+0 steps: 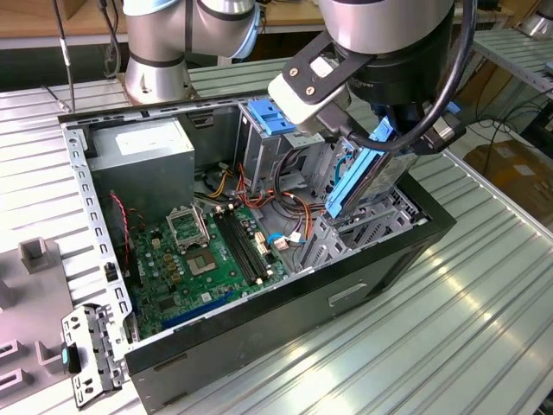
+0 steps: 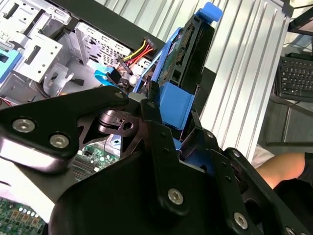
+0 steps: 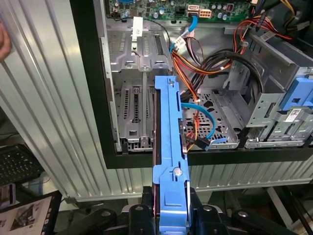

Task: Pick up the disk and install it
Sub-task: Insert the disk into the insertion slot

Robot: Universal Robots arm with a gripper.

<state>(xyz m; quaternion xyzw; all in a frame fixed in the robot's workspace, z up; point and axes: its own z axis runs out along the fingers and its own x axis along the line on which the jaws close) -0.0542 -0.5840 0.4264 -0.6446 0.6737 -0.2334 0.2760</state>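
Disk (image 1: 359, 177) first: where is it?

In the claw (image 1: 380, 145). The fingers (image 3: 146, 218) are clamped on one end of its light blue carrier rail, one on each side. Both wrist views show that grip from close by.

And which way does the disk lie from the claw?

Straight out ahead of the fingertips. Its long axis runs away from the claw and slants down into the open computer case (image 1: 259, 324). It is carried on edge, not flat.

What sits at the far end?

In the first wrist view the rail's far tip lies over an empty metal drive bay (image 3: 132, 112) just inside the case's black wall, along that bay's inner side. Beside it is a second bay (image 3: 222, 115), crossed by orange and red power leads (image 3: 193, 66). I can't tell whether the tip touches the metal.

So how far along is the job?

I'd judge the pick-up done and the install not: the disk hangs tilted above the bay, not seated.

Anything crowding it?

The motherboard (image 1: 207, 251) and the grey power-supply box (image 1: 143, 151) lie well beyond the claw, deeper in the case. The fixed blue bracket (image 1: 263, 117) stands apart from it.
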